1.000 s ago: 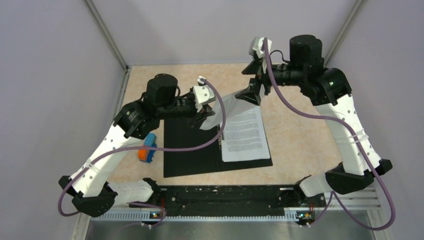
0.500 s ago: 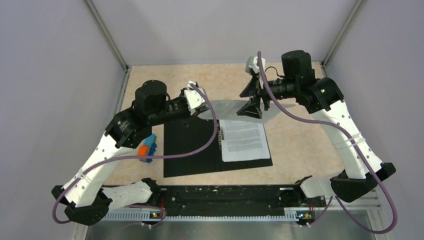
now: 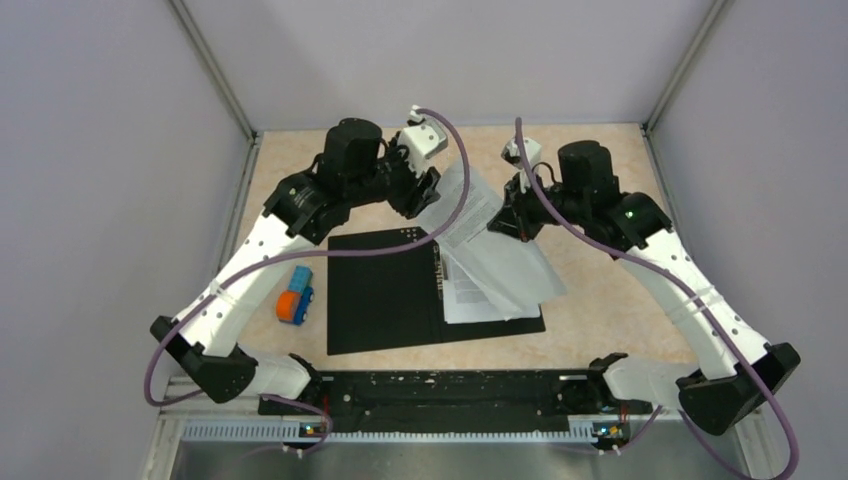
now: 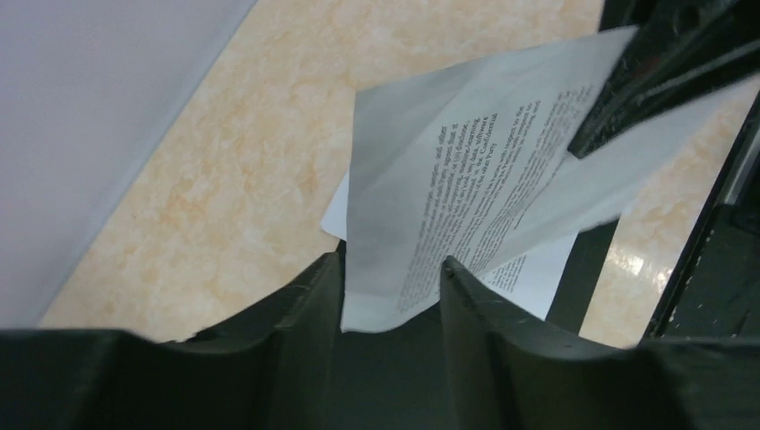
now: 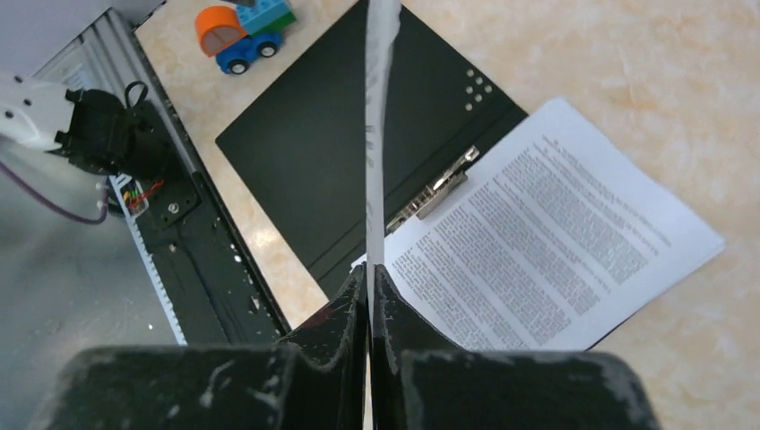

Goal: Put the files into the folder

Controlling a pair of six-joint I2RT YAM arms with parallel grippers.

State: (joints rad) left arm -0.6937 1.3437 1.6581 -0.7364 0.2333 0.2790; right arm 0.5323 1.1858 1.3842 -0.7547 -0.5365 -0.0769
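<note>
Currently the open folder (image 3: 385,290) lies flat with one sheet (image 5: 556,242) on its right half. A second sheet (image 3: 490,240) hangs above, pinched by the right gripper (image 5: 369,273); the left gripper (image 4: 390,269) stands open around its corner. Next move: lower it squarely onto the first.

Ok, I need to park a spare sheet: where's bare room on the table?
Bare tabletop lies right of the folder, toward the right wall. The folder's left half is bare too. Crowded: the far middle, around the lifted sheet, and left of the folder, by the toy car.
</note>
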